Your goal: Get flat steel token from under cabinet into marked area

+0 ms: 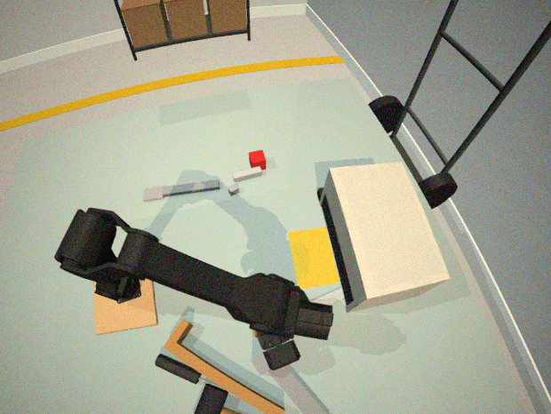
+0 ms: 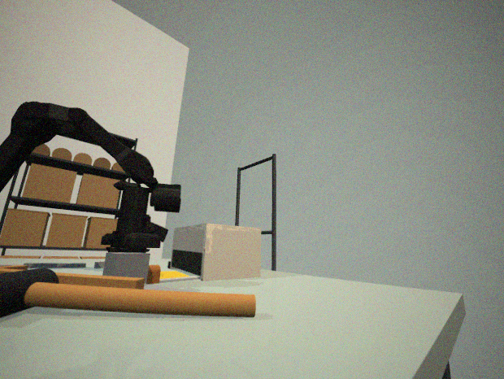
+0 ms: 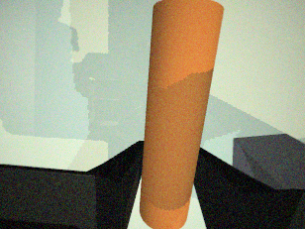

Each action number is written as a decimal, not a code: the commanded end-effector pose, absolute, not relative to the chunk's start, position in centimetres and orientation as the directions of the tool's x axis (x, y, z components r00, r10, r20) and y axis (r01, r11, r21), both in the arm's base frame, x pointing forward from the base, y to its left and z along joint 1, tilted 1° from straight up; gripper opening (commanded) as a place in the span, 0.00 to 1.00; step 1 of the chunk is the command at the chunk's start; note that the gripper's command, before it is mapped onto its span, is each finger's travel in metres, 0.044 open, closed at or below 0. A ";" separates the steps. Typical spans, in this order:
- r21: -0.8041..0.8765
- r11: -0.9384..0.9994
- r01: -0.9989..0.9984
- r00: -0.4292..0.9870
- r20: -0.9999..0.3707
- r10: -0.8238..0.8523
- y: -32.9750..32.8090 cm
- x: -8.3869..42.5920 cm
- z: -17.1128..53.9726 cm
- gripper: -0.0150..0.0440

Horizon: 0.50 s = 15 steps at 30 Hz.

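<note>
The cream cabinet (image 1: 383, 226) (image 2: 228, 248) stands at the right, with a dark slot along its front bottom. The yellow marked area (image 1: 311, 258) (image 2: 175, 274) lies on the table in front of it. The steel token shows in no view. My gripper (image 1: 278, 351) (image 2: 130, 246) (image 3: 166, 149) points down near the table, left of the cabinet's near corner. It is shut on an orange rod (image 3: 178, 108), which runs out between the fingers in the wrist view. In the exterior view a grey block (image 2: 126, 264) sits just below the fingers.
A pale grey strip (image 1: 328, 294) reaches the cabinet's near corner. An orange L-shaped piece (image 1: 209, 364), a black-handled tool (image 1: 177, 368) and a tan pad (image 1: 124, 314) lie near the arm. A long orange rod (image 2: 138, 301) lies in front. A red cube (image 1: 257, 159) and grey bars (image 1: 179, 190) lie farther back.
</note>
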State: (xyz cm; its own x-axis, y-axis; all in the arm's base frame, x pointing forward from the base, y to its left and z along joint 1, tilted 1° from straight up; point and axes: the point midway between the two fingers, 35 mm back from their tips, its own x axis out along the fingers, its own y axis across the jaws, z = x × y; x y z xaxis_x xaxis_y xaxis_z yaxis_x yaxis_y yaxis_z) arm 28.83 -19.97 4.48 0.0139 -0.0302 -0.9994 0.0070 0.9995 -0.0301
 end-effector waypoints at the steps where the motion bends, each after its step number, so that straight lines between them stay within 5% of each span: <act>1: -0.032 0.999 0.011 0.016 -0.999 -0.032 -20.0 29.4 4.5 0.25; 15: -0.032 0.999 0.011 0.017 -0.999 -0.032 -20.0 31.1 4.6 0.25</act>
